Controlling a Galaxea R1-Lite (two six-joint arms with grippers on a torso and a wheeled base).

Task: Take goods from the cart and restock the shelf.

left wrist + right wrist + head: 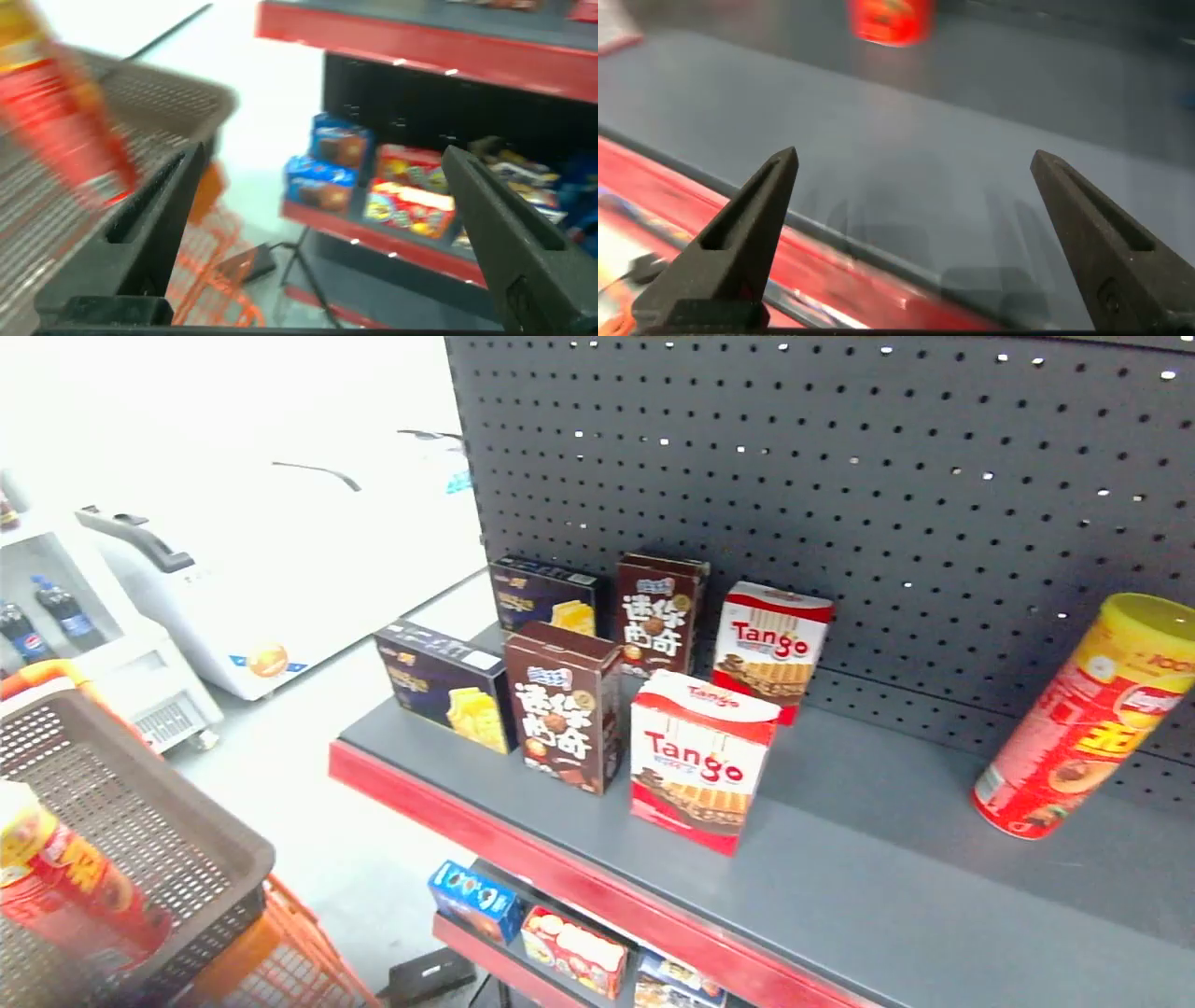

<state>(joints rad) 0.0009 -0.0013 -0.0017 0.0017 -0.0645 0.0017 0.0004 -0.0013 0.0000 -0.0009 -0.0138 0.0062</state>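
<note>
A red and yellow canister [1092,714] stands on the grey shelf [887,840] at the right. A second red canister [65,882] stands in the brown cart basket [159,831] at the lower left. In the left wrist view my left gripper [318,233] is open, with that canister [65,112] and the basket [159,93] beside one finger. My right gripper [915,238] is open above the shelf's front edge, with the shelf canister [889,21] farther back.
Boxes stand in rows on the shelf: two dark cracker boxes [448,686], two brown boxes [565,714] and two red-white wafer boxes [700,770]. Bare shelf lies between them and the canister. A lower shelf [523,933] holds packets. A white freezer [243,607] stands behind the orange cart [280,961].
</note>
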